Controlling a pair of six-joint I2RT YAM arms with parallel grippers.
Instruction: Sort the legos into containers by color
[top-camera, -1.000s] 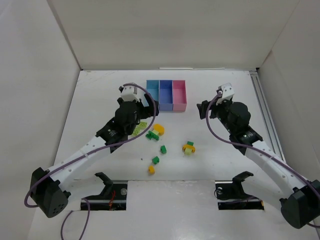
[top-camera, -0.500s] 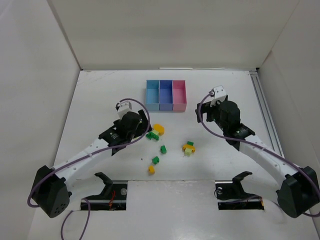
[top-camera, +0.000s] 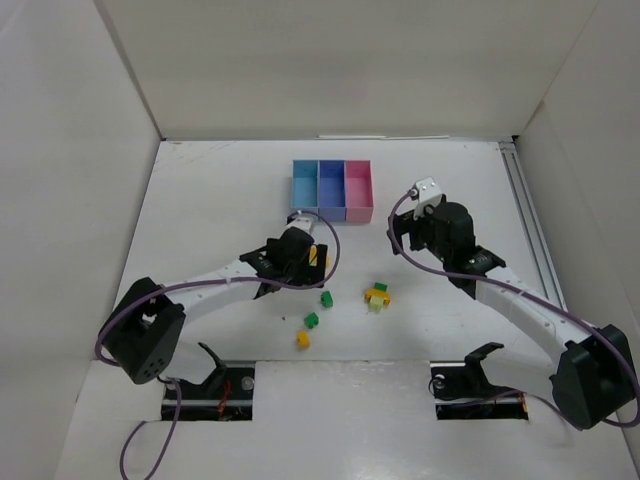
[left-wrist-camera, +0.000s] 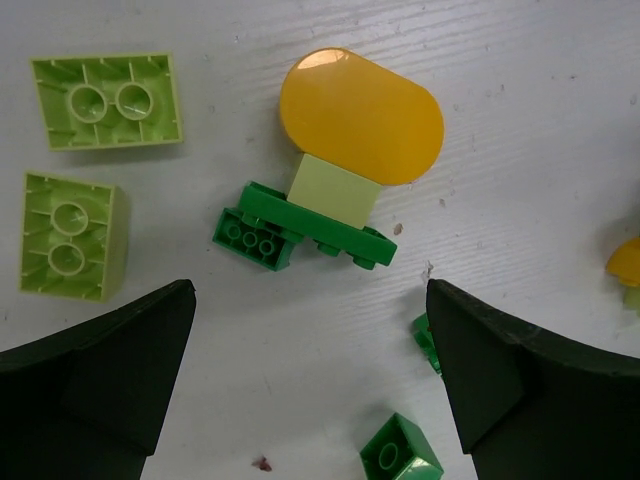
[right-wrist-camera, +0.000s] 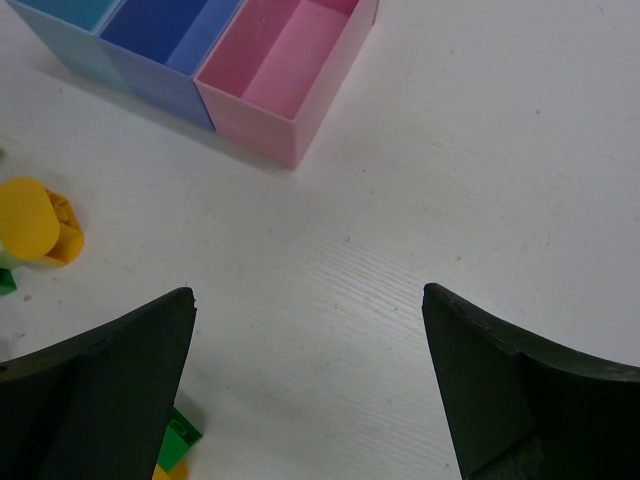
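- Tabletop (top-camera: 200, 210): white, walled on three sides; all the items below are carried on it.
- Containers (top-camera: 331, 205): three open-topped bins joined in a row at the far middle of the tabletop. From left to right they are the light blue bin (top-camera: 305, 187), the periwinkle bin (top-camera: 331, 187) and the pink bin (top-camera: 358, 187).
- Left tool (left-wrist-camera: 308, 320): held wide open with nothing gripped. It is placed over a group of legos just near-left of the containers (both fingers are seen clear of the pieces in the left wrist view).
- Stacked group under the left tool: a yellow-orange rounded piece (left-wrist-camera: 360, 115), a lime block (left-wrist-camera: 335, 190) touching it, and a dark green plate (left-wrist-camera: 300, 235) against the block.
- First lime brick (left-wrist-camera: 105, 100) and second lime brick (left-wrist-camera: 70, 235): laid hollow side up beside the stacked group, apart from it and from each other.
- Small green brick (left-wrist-camera: 400, 460): found between the two fingers, hollow side showing.
- Loose legos at the near middle: a dark green brick (top-camera: 326, 298), a second green brick (top-camera: 311, 320) and an orange brick (top-camera: 303, 339).
- Mixed cluster (top-camera: 377, 294): yellow-orange, lime and dark green pieces touching, set to the right of the loose bricks.
- Right tool (right-wrist-camera: 305, 300): held wide open with nothing gripped, above bare tabletop near-right of the pink bin.
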